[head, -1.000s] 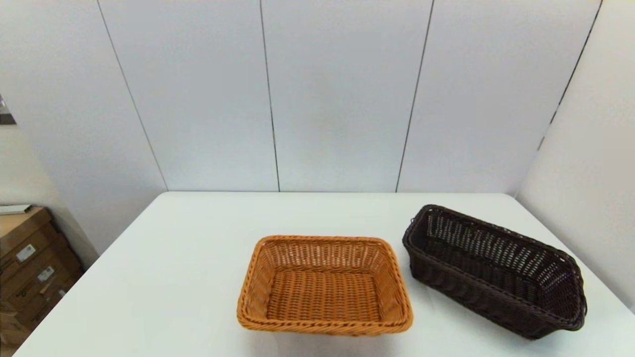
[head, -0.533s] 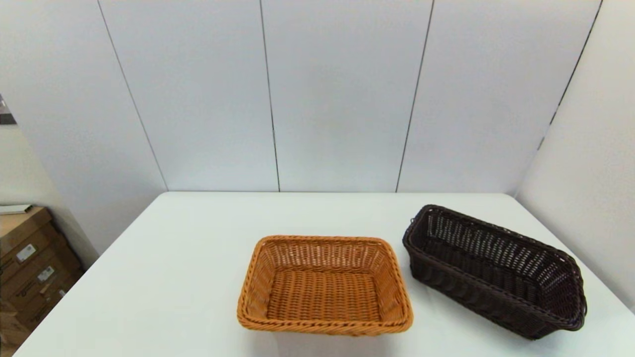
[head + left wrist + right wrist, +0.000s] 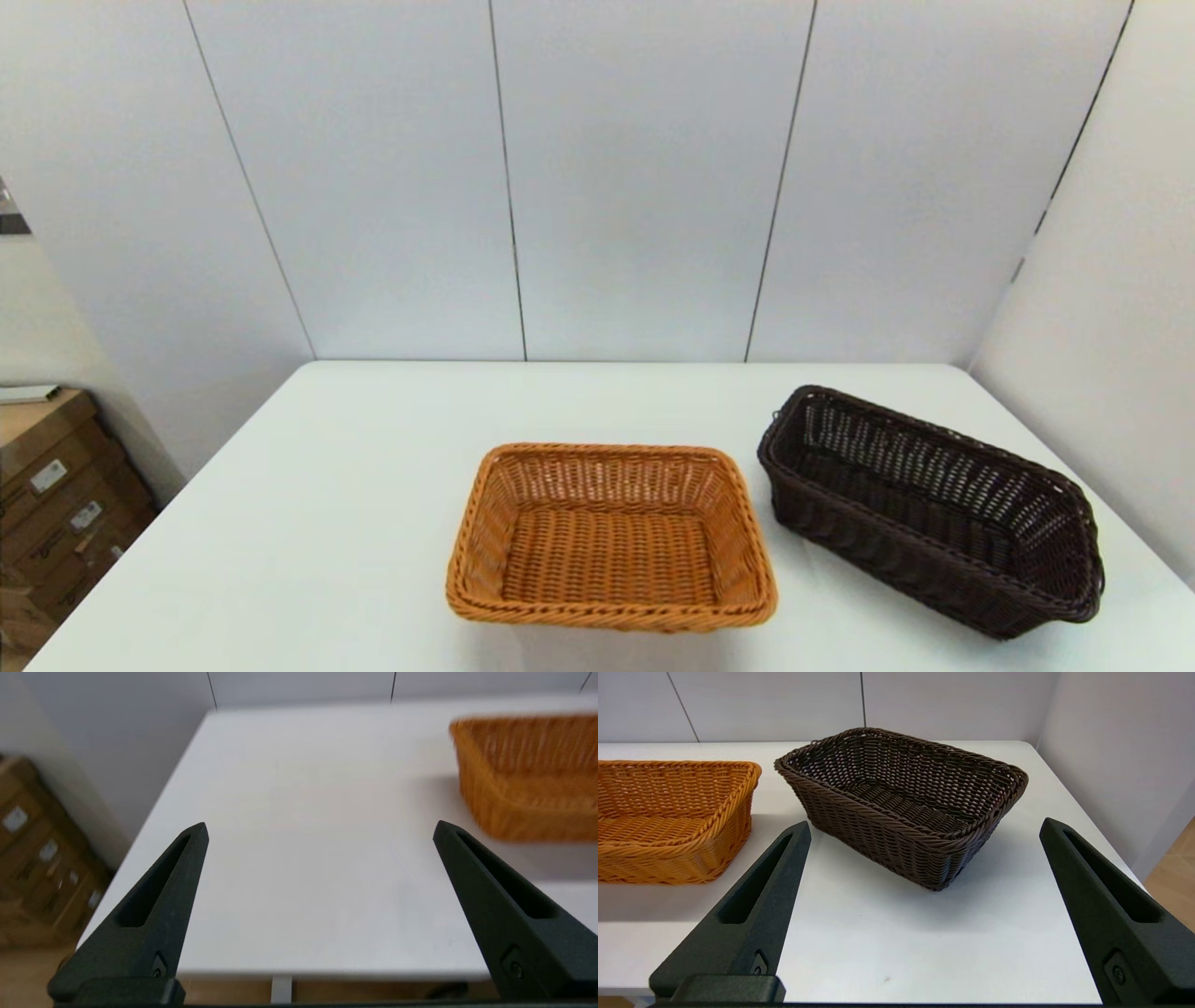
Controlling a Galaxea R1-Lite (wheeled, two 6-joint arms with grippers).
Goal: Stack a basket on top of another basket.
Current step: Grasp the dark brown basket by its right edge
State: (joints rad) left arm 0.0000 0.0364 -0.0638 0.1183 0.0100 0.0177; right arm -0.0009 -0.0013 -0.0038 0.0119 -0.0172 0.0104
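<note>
A dark brown rectangular woven wicker basket (image 3: pixel 929 509) is sitting on the white tabletop (image 3: pixel 327 523) just right of an orange-tan woven basket (image 3: pixel 611 537), likely light and stiff, best pinched at its rim, while the right gripper (image 3: pixel 924 828) and left gripper (image 3: pixel 320 828) are waiting spread wide, holding nothing.

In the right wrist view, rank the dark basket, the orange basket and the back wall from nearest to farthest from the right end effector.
1. Dark brown basket, straight ahead of the open right end effector.
2. Orange-tan basket, off to its left side.
3. Back wall, beyond the table.
</note>
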